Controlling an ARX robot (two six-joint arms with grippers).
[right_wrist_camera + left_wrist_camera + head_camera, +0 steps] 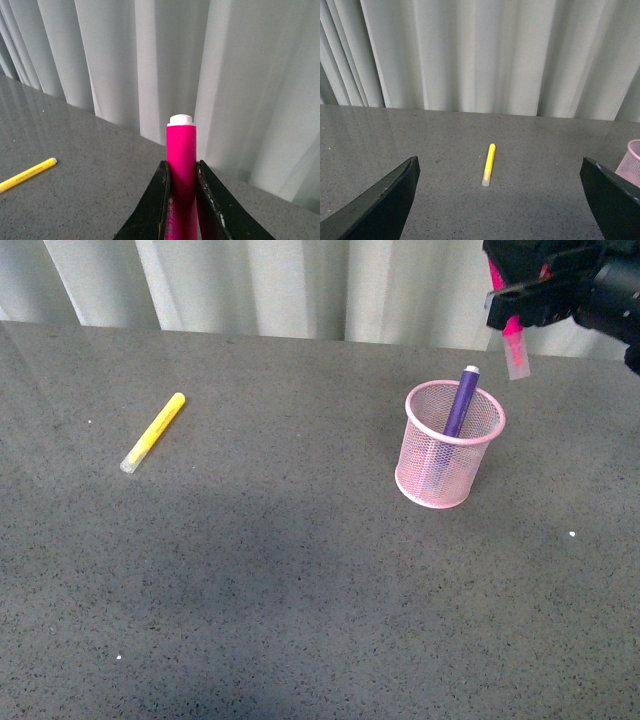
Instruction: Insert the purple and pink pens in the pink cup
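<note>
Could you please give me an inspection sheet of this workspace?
Surface: grey speckled tabletop, no spills seen.
Job's things: dark purple marker stands tilted inside light pink wire-mesh cup; magenta-pink marker held aloft, not yet in the cup.
Clutter: yellow marker with clear cap lying on the tabletop, far left of the cup.
Grippers: left gripper open, empty; right gripper shut on the magenta-pink marker.
Cables: nothing seen.
Surroundings: pale pleated curtain behind the table.
</note>
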